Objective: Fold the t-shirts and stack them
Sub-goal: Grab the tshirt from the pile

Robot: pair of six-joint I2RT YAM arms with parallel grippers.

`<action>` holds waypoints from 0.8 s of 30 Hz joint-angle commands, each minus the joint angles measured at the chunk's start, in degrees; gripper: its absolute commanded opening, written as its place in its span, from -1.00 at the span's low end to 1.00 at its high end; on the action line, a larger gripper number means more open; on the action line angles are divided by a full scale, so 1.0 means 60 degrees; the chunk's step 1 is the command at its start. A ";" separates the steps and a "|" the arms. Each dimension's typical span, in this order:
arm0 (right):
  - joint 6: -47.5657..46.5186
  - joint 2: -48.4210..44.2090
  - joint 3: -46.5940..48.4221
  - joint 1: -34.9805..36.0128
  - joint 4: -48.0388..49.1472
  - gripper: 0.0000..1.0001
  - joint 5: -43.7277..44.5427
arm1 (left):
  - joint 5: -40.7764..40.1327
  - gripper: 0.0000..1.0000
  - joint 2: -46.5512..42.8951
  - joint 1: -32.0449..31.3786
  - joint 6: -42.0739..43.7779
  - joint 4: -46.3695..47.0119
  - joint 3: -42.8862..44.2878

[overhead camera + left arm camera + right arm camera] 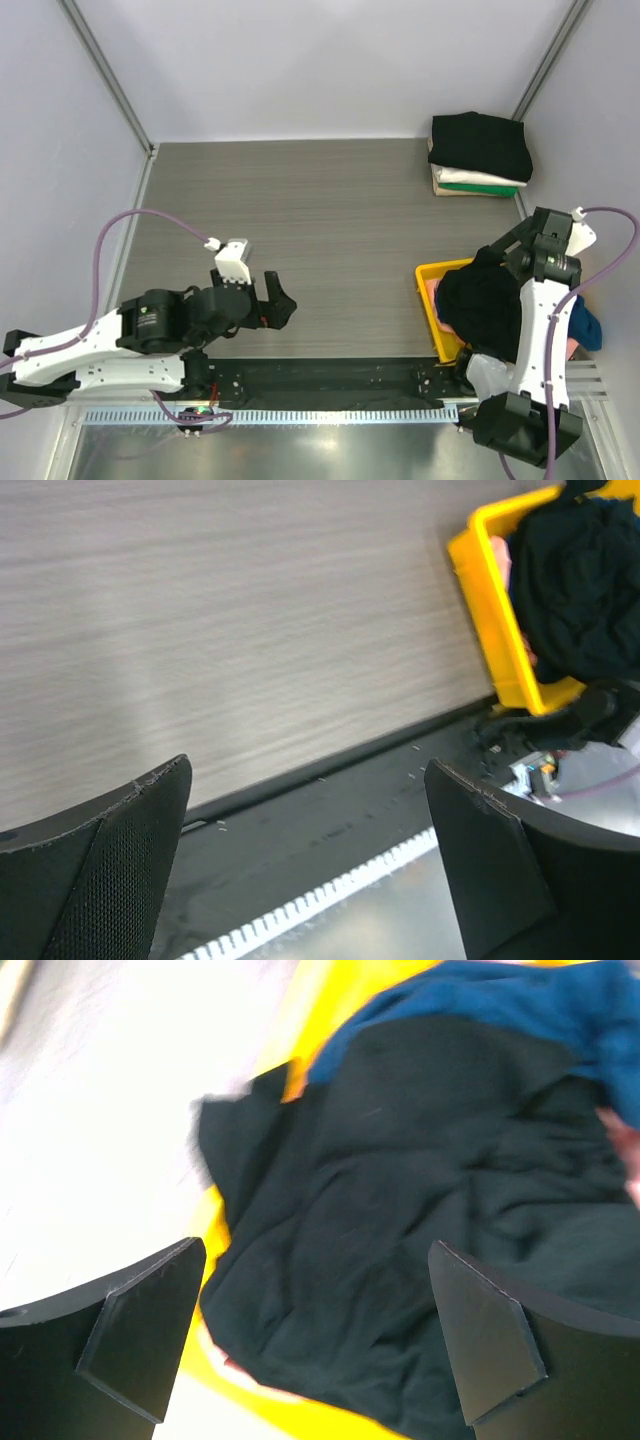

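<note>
The left pincer (310, 780) hangs released and empty over the bench (330, 220) at lower left. The right pincer (315, 1255), also released, hovers above a crumpled black t-shirt (400, 1250) in the yellow bin (428, 300) at right, with a blue t-shirt (520, 1010) beside it. The folded t-shirts (480, 150) sit stacked at upper right.

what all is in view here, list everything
folded cotton t-shirts: at least 3, black over white and green, stacked at the table's far right corner
crumpled black t-shirt: 1, black, heaped on top in the bin
blue t-shirt: 1, blue, in the bin
pink t-shirt: 1, pink, mostly buried in the bin
yellow plastic bin: 1, yellow, near right
grey wood-grain table: 1, grey
left gripper: 1, black, open, near left
right gripper: 1, black, open, above the bin
</note>
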 commanded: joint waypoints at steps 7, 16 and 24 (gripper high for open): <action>0.0449 0.1017 0.0220 -0.2219 0.0764 0.99 0.1229 | -0.1466 0.99 -0.1829 0.0028 0.1176 -0.0895 -0.0773; 0.1547 0.1340 -0.0894 -0.4446 0.1878 0.99 0.2064 | -0.1584 0.99 -0.3046 0.0028 0.1278 -0.0765 -0.1448; 0.2896 0.1661 -0.1963 -0.4667 0.3429 0.93 0.2270 | -0.1657 1.00 -0.2242 -0.0059 0.1074 -0.1043 -0.1404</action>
